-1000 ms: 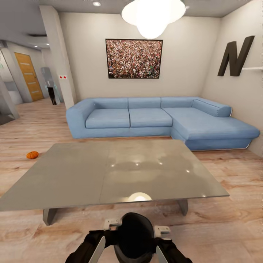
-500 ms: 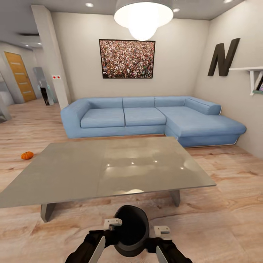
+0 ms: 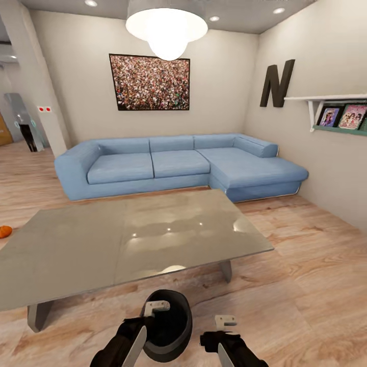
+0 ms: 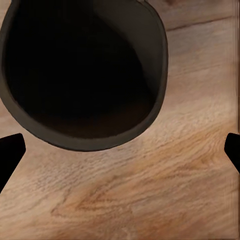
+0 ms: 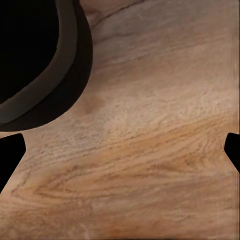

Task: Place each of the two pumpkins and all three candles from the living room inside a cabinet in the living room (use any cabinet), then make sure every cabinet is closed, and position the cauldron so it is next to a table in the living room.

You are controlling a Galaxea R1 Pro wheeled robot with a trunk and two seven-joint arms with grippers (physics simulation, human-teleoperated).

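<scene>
The black cauldron [image 3: 165, 326] stands on the wood floor just in front of the grey table [image 3: 127, 239], close to my left arm. Looking down the left wrist, its dark hollow [image 4: 80, 70] lies just beyond my left gripper [image 4: 120, 155], which is open over bare planks. My left gripper [image 3: 154, 307] hovers at the cauldron's rim. My right gripper [image 3: 225, 322] is open too and empty, with the cauldron's rim [image 5: 75, 65] off to one side. One orange pumpkin [image 3: 4, 231] lies on the floor at the far left edge. Candles and cabinet are out of view.
A blue corner sofa [image 3: 173, 163] runs along the back wall behind the table. On the right wall hang a shelf with books [image 3: 339, 116] and a large letter N [image 3: 277, 83]. Open floor [image 3: 306, 285] lies right of the table.
The camera has swung right, so sofa, table and pumpkin sit further left in the picture. The cauldron, earlier centred between my arms, now sits nearer the left one.
</scene>
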